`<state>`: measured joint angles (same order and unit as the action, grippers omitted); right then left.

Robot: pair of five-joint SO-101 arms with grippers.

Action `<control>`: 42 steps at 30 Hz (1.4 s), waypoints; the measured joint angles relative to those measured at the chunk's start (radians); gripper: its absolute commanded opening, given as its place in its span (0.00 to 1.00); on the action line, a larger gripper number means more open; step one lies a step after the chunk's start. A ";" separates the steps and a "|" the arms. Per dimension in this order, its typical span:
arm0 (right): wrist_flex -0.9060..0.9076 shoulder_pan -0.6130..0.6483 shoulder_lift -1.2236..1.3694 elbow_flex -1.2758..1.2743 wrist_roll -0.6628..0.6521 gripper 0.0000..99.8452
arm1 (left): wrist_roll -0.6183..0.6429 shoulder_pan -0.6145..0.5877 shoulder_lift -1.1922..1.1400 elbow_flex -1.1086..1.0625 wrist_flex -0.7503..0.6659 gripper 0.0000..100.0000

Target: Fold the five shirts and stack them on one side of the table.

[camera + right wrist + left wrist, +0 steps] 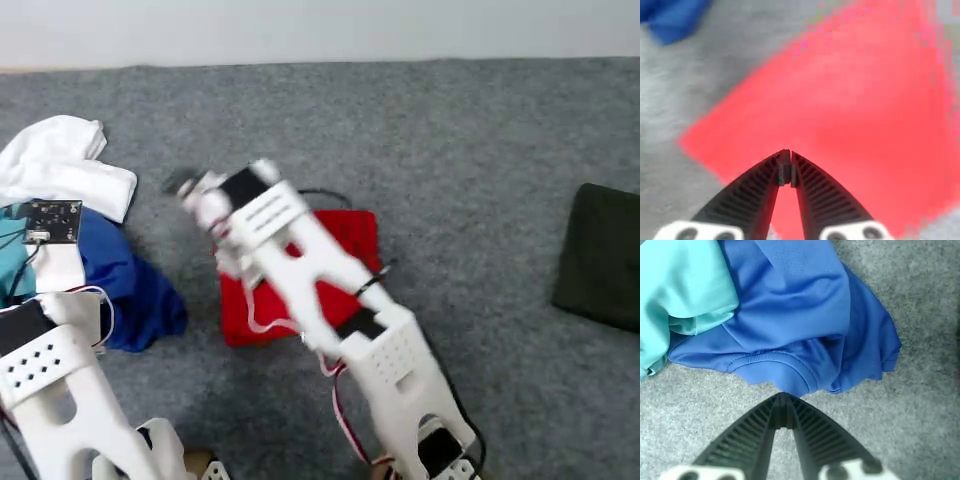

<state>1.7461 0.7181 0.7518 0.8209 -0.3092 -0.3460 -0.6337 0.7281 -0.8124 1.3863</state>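
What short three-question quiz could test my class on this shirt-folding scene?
1. True or false: the folded dark green shirt lies apart from the flat red shirt.
2. Which shirt lies beneath the right gripper? A. the red shirt B. the crumpled white shirt C. the dark green shirt
3. Fill the gap: the left gripper, by the crumpled blue shirt, has its fingers ____.
Key: 1 true; 2 A; 3 shut.

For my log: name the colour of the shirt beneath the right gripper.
The shirt is red; right wrist view shows it best.
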 measured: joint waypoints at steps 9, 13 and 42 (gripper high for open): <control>-0.055 -0.273 0.203 0.015 0.002 0.01 | 0.000 0.000 0.000 0.000 -0.031 0.00; -0.014 -0.292 0.216 0.038 0.002 0.01 | 0.000 0.000 0.000 0.000 -0.032 0.00; -0.365 -0.054 0.339 0.210 -0.072 0.01 | 0.000 0.000 0.000 0.000 -0.032 0.00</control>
<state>1.3809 0.6644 1.0909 1.0311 -0.3813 -0.3460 -0.6337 0.7281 -0.8124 1.3541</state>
